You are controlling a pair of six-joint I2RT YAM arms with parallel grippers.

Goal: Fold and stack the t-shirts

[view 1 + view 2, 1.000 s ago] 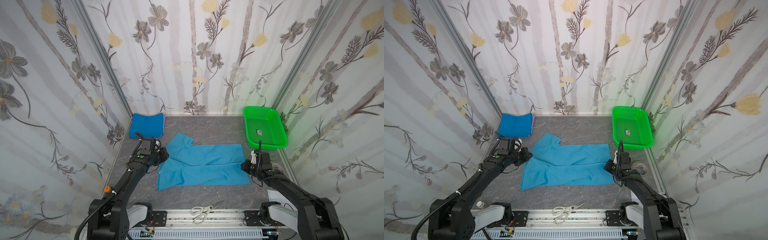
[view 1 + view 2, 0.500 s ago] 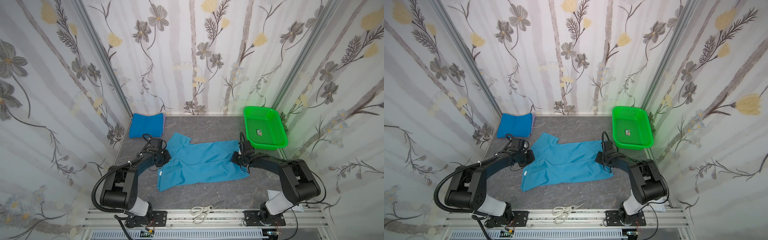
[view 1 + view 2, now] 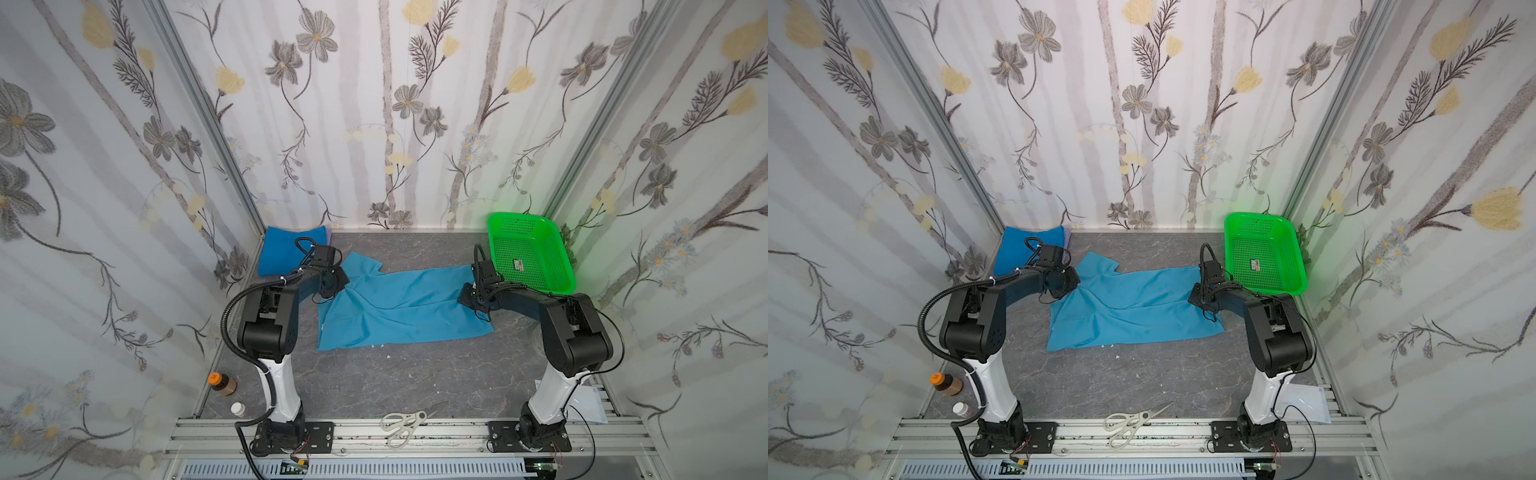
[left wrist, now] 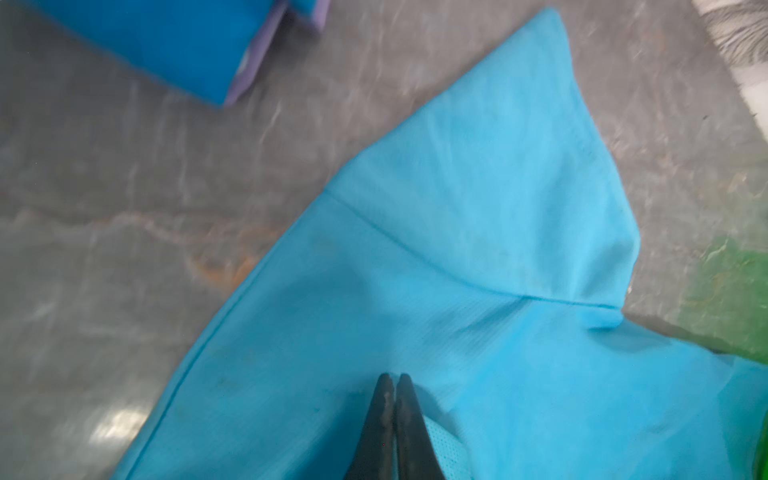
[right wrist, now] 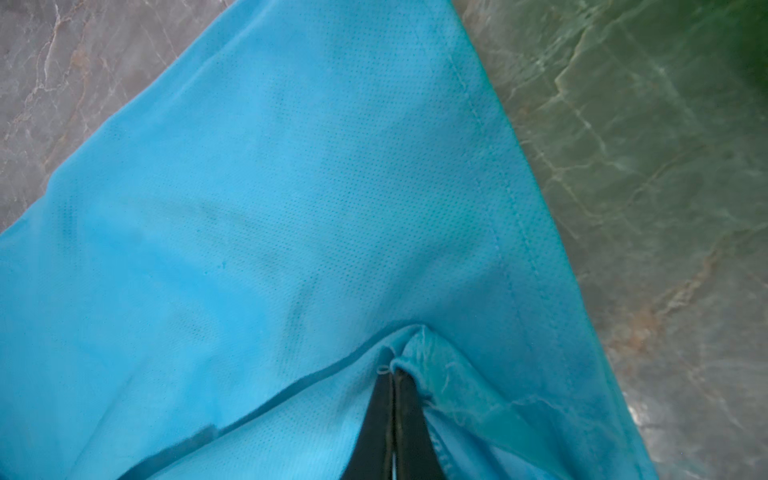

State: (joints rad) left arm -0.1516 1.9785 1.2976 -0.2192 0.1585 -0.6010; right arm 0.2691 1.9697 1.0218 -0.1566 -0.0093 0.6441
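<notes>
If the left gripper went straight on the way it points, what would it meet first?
Probably the sleeve of the light-blue t-shirt, right ahead of the left gripper; the folded stack sits off that line.

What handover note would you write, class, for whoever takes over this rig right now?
Left gripper: shut on the light blue t-shirt, at its sleeve end.
Right gripper: shut on the same shirt's hem end.
The shirt lies spread but wrinkled in the middle; the folded stack, royal blue over lilac, sits in the far left corner.
Done: stack started. Left: fold this shirt, place it on the stack.
</notes>
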